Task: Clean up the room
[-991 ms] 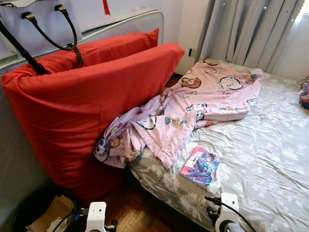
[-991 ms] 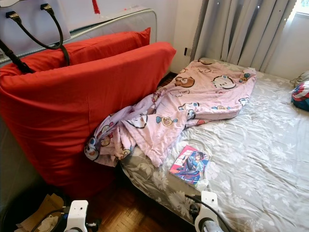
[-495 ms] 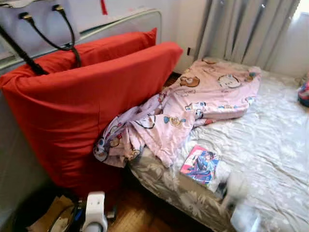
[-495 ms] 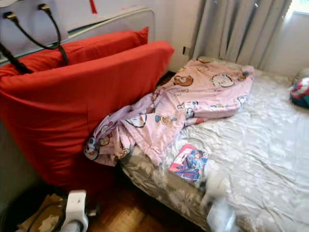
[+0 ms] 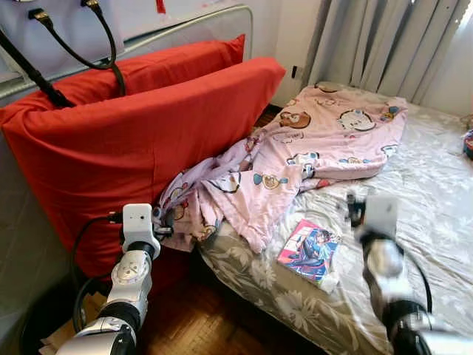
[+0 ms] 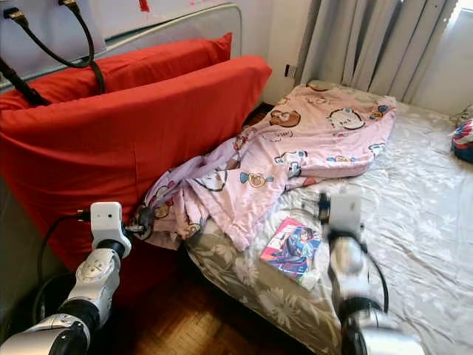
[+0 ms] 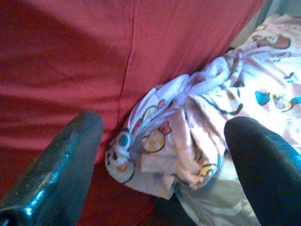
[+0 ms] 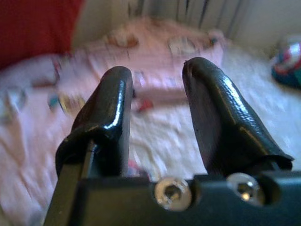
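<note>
With both jaws spread and empty, the pink blanket [image 7: 188,127] bunched ahead between the left gripper [image 7: 160,155] fingers could be snagged with the red cushion [image 7: 94,56] just behind it.

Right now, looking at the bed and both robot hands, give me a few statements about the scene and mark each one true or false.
1. The pink blanket hangs partly off the bed's edge beside the red cushion. True.
2. The comic book lies on top of the red cushion. False: it lies on the grey floral bedsheet, near the bed's edge.
3. The left hand is open, with the bunched end of the pink blanket between its fingers. True.
4. The right hand grips the comic book. False: it is open and holds nothing.
5. Grey curtains hang behind the bed. True.
</note>
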You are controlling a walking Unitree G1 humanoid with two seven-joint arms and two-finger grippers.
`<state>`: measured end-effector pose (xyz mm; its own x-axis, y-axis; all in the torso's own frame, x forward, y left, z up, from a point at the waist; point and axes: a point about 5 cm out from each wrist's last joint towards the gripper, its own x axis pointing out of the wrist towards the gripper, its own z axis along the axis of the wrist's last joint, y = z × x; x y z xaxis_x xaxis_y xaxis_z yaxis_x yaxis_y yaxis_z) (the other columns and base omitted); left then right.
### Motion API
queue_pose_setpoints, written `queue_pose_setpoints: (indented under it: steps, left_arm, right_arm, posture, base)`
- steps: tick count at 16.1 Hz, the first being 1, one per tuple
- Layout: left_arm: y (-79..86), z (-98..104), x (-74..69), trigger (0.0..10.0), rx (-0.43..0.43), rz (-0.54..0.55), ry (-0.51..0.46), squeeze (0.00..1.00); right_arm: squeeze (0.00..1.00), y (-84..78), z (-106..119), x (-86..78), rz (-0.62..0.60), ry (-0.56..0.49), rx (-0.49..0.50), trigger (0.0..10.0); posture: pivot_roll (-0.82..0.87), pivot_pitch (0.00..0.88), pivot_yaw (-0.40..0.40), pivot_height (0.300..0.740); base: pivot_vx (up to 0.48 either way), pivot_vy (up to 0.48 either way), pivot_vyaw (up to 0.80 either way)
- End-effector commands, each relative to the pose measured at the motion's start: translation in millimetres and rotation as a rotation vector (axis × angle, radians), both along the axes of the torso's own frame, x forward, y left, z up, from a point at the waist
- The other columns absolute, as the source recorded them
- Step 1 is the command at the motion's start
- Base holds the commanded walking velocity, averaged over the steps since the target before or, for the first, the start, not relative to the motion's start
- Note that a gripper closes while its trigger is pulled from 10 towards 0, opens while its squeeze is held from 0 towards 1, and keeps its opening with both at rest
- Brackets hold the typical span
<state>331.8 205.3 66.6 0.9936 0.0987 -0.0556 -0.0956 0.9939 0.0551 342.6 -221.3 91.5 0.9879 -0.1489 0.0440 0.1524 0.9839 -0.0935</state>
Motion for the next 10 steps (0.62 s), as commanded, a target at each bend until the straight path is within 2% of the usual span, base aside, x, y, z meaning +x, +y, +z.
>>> queue_pose_setpoints:
  steps: [1,2,3,5,6,10]
  left_arm:
    - [-4.8,7.0,3.7,10.0,-0.013,-0.019,-0.041,0.00]
    - [-7.2,7.2,3.6,10.0,-0.016,-0.032,-0.047,0.00]
    - [-12.5,9.3,5.0,10.0,-0.012,-0.071,-0.060,0.00]
    - [-11.6,13.6,7.4,10.0,-0.019,-0.069,-0.076,0.00]
    - [-11.3,15.4,8.1,10.0,-0.024,-0.069,-0.084,0.00]
    - [-9.7,12.9,6.2,10.0,-0.027,-0.082,-0.072,0.00]
  right_arm:
    - [0.00,0.7,0.7,-0.6,0.001,-0.020,0.037,10.0]
    - [0.00,3.1,-2.4,-2.1,0.009,-0.013,0.036,10.0]
    - [0.00,10.2,-17.8,-10.8,-0.007,0.008,0.132,10.0]
    - [0.00,11.9,-32.2,-18.7,-0.060,0.039,0.271,10.0]
    - [0.00,12.2,-37.4,-22.1,-0.076,0.051,0.300,10.0]
    - [0.00,11.4,-35.8,-22.8,-0.083,0.036,0.271,10.0]
  posture:
    - [-0.03,0.000,-0.047,0.740]
    - [-0.02,0.000,-0.051,0.740]
    - [-0.02,0.000,-0.046,0.740]
    - [-0.01,0.000,-0.044,0.740]
    - [-0.01,0.000,-0.042,0.740]
    - [-0.03,0.000,0.013,0.740]
  base:
    - [0.000,0.000,0.00]
    - [0.000,0.000,0.00]
    - [0.000,0.000,0.00]
    - [0.000,0.000,0.00]
    - [0.000,0.000,0.00]
    - [0.000,0.000,0.00]
